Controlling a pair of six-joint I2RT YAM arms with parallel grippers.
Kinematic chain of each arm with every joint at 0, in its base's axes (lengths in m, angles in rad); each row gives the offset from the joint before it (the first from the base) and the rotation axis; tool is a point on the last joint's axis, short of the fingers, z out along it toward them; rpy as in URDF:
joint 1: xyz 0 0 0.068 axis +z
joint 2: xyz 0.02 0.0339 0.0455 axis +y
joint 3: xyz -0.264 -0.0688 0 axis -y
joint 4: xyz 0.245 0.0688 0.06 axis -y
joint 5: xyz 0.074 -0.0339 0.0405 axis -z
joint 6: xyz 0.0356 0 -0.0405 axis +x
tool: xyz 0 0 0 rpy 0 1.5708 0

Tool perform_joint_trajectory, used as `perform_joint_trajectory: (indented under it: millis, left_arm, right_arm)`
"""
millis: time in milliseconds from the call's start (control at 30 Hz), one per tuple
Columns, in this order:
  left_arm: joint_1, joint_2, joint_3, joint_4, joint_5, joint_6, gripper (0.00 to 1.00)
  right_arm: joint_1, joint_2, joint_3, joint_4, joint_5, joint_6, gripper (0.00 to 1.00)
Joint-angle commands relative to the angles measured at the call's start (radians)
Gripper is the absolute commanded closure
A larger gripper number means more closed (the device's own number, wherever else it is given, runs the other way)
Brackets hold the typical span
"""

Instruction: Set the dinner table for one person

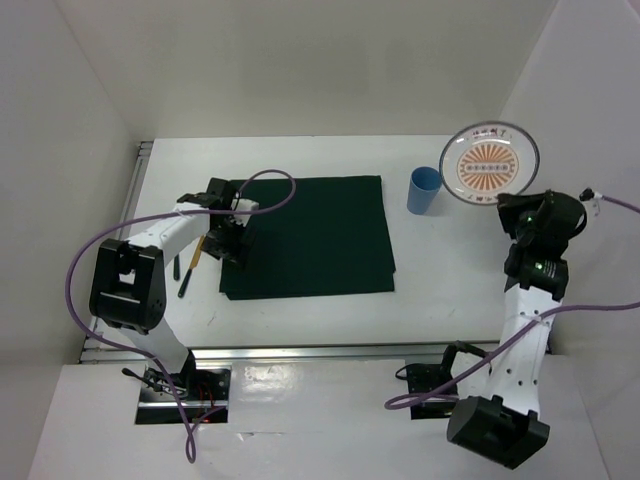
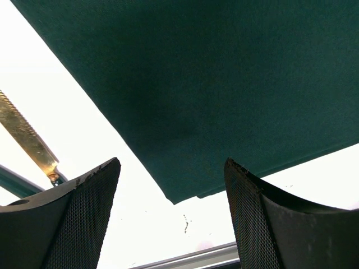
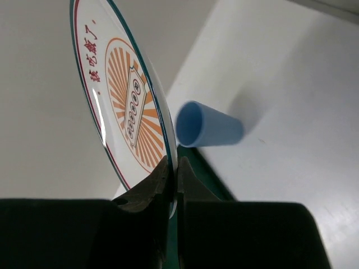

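Right hand [image 3: 173, 168] first: fingers pinched tight on the rim of a plate [image 3: 120, 106] with an orange sunburst and red lettering on its face, held tilted above the far right corner of the tabletop [image 1: 450, 290]. Blue cup [image 1: 423, 190] stands just left of the plate, off the far right corner of a dark green placemat [image 1: 320, 235]. Left hand [image 2: 171, 165] — fingers wide apart, nothing between them — hangs over the placemat's near left corner. Gold serrated knife [image 2: 25, 134] lies on bare white beside the placemat's left edge. White tabletop spreads under everything, with silver rails on its left and near edges.
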Motion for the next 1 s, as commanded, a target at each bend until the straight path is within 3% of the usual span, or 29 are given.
perform_joint_trajectory:
  millis: [0,167,267,300,533,833,967]
  left_arm:
    - [0.006,-0.034,0.063,-0.015,-0.006,0.010,0.19]
    - [0.061,-0.034,0.138,-0.046,-0.015,0.001,0.19]
    - [0.085,-0.045,0.172,-0.055,-0.015,-0.011,0.19]
    - [0.085,-0.056,0.187,-0.055,-0.015,-0.022,0.19]
    - [0.130,-0.091,0.160,-0.066,-0.015,-0.044,0.18]
    - [0.246,-0.116,0.126,-0.056,-0.017,-0.044,0.16]
    - [0.247,-0.116,0.117,-0.066,-0.008,-0.044,0.16]
  right_arm:
    - [-0.001,0.078,0.075,0.224,-0.153,-0.050,1.00]
    - [0.051,0.323,0.205,0.323,-0.542,-0.072,1.00]
    - [0.308,0.497,0.351,0.262,-0.439,-0.212,1.00]
    - [0.449,0.581,0.388,0.243,-0.419,-0.241,1.00]
    - [0.726,0.836,0.460,0.265,-0.426,-0.260,1.00]
    - [0.803,1.054,0.316,0.358,-0.534,-0.227,1.00]
    - [0.803,1.108,0.273,0.384,-0.587,-0.206,1.00]
